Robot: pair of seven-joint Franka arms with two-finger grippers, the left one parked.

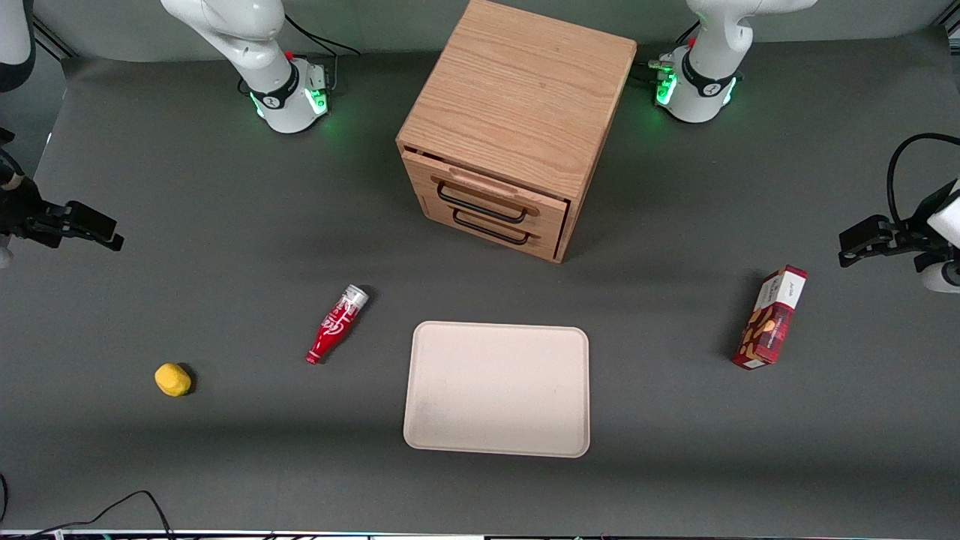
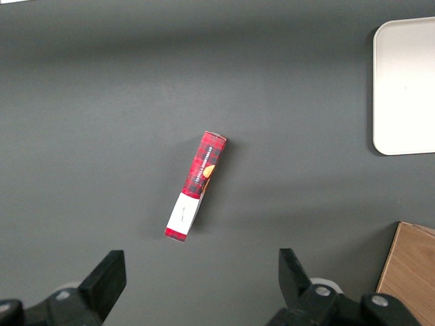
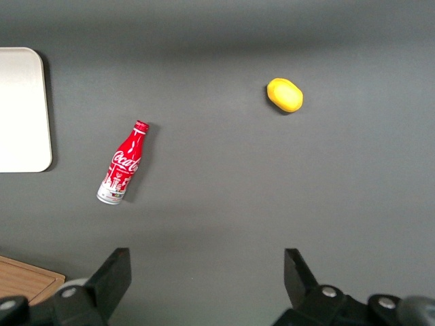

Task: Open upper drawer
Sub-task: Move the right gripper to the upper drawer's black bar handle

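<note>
The small oak cabinet (image 1: 517, 97) stands at the middle of the table, farther from the front camera than the tray. Its upper drawer (image 1: 484, 199) sits about flush with the cabinet front, with a black wire handle (image 1: 480, 214), directly above an identical lower drawer (image 1: 495, 231). My right gripper (image 1: 101, 229) hovers above the table at the working arm's end, well apart from the cabinet. In the right wrist view the gripper (image 3: 207, 275) is open and empty over bare mat, with a corner of the cabinet (image 3: 27, 285) showing.
A red cola bottle (image 1: 336, 324) (image 3: 124, 165) lies between my gripper and the beige tray (image 1: 498, 388). A yellow lump (image 1: 172, 379) (image 3: 285, 94) lies nearer the camera. A red snack box (image 1: 771, 318) (image 2: 195, 186) lies toward the parked arm's end.
</note>
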